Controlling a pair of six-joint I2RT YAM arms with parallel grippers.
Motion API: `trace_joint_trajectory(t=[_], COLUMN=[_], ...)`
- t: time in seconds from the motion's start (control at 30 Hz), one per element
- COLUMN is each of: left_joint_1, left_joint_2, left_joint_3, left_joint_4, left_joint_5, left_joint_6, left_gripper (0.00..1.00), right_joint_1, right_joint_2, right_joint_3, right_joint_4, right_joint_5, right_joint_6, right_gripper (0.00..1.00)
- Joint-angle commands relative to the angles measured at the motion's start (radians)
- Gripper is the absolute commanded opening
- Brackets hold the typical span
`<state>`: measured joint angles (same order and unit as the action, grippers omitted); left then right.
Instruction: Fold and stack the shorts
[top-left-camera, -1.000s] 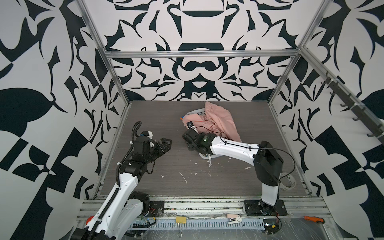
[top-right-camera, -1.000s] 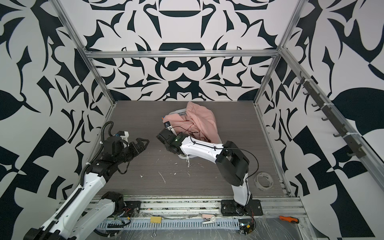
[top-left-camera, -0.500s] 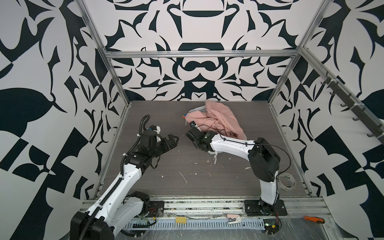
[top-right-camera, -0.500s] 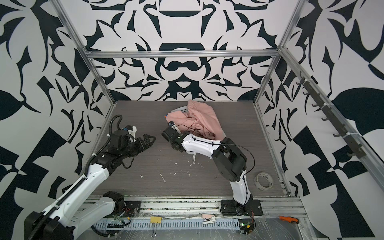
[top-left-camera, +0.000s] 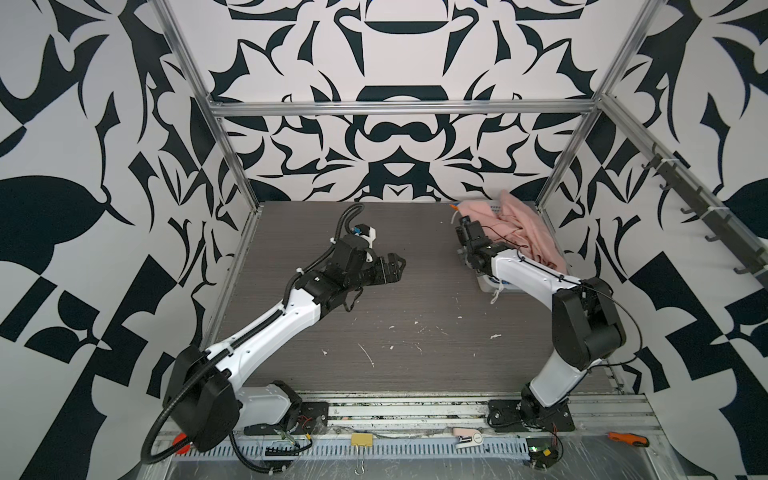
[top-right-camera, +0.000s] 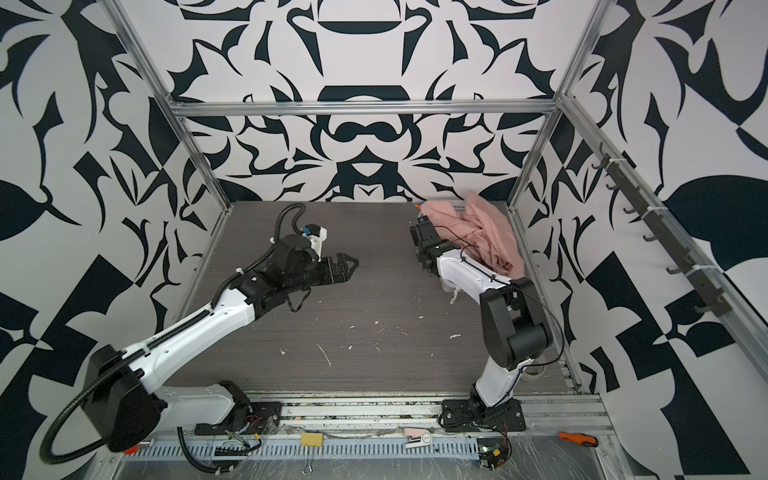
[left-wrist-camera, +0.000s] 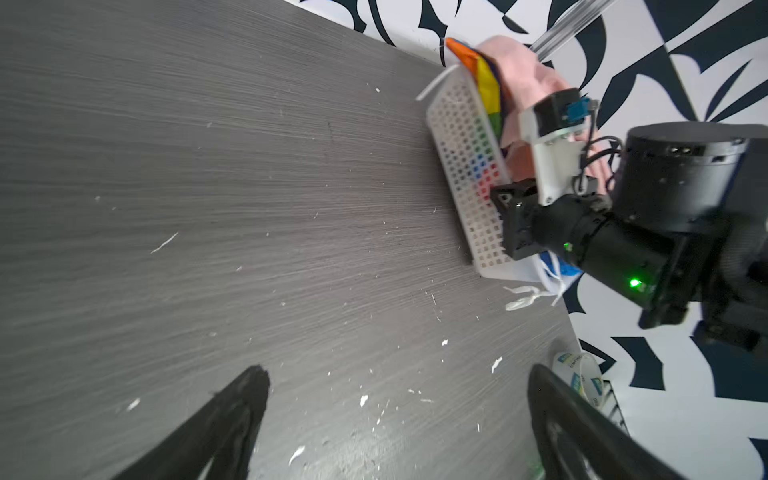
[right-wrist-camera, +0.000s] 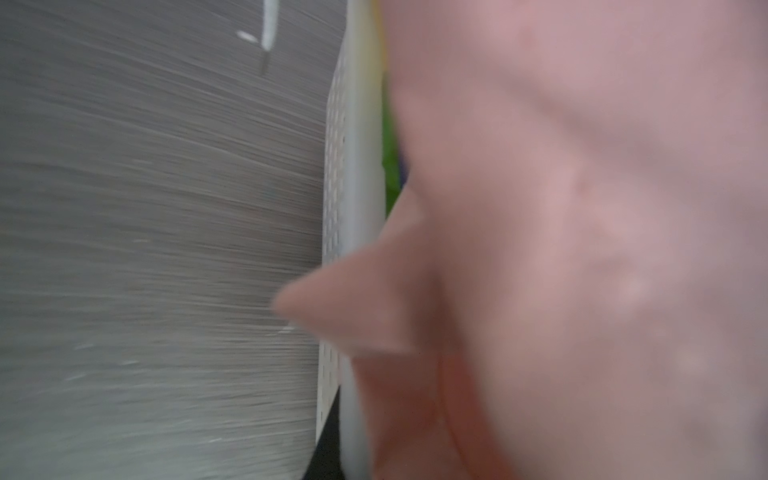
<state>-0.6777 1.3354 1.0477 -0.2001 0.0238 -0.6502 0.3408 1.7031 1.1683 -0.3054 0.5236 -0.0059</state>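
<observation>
Pink shorts (top-left-camera: 532, 232) overhang basket (left-wrist-camera: 465, 166) rim, far-right corner.

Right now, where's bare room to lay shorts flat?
The table is bare, apart from white scraps, from the open left gripper across to the basket, and forward to the front rail. Far right corner is crowded: basket, salmon-pink shorts, right arm.
</observation>
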Motion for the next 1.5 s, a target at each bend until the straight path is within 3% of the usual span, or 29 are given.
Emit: trace_joint_trajectory(t=[0.0,0.33,0.43,0.5,0.67,0.83,1.1,1.23,1.33,1.4,1.47], left_joint_1=[-0.017,-0.067,-0.077,-0.087,-0.153,-0.213,-0.329,-0.350,-0.350,-0.350,-0.350], left_joint_2=[0.066,0.188,0.200,0.204,0.236,0.296,0.441,0.505,0.532,0.544,0.549], left_joint_3=[0.063,0.168,0.187,0.214,0.314,0.435,0.551,0.622,0.655,0.666,0.667], left_joint_4=[0.016,0.016,0.017,0.016,-0.014,-0.058,-0.012,-0.053,-0.074,-0.073,-0.071], left_joint_5=[-0.027,-0.041,-0.051,-0.077,-0.246,-0.350,-0.637,-0.631,-0.612,-0.605,-0.607], left_joint_6=[0.037,0.068,0.079,0.115,0.316,0.456,0.764,0.781,0.765,0.767,0.765], left_gripper=[0.99,0.99,0.99,0.99,0.99,0.99,0.99,0.99,0.99,0.99,0.99], right_joint_1=[0.004,-0.008,-0.009,-0.008,-0.008,-0.058,-0.340,-0.432,-0.454,-0.462,-0.474], right_joint_2=[-0.037,-0.023,-0.039,-0.080,-0.242,-0.409,-0.516,-0.508,-0.443,-0.391,-0.342], right_joint_3=[-0.022,-0.058,-0.016,0.015,0.088,0.082,-0.043,-0.115,-0.120,-0.112,-0.104], right_joint_4=[0.093,0.101,0.027,-0.028,-0.139,-0.207,-0.262,-0.199,-0.166,-0.150,-0.133], right_joint_5=[-0.001,0.018,0.040,0.022,-0.133,-0.150,-0.228,-0.360,-0.395,-0.402,-0.431], right_joint_6=[-0.027,-0.108,-0.069,-0.034,0.096,0.161,0.328,0.385,0.399,0.407,0.421], right_gripper=[0.00,0.00,0.18,0.36,0.64,0.75,0.82,0.83,0.83,0.80,0.69])
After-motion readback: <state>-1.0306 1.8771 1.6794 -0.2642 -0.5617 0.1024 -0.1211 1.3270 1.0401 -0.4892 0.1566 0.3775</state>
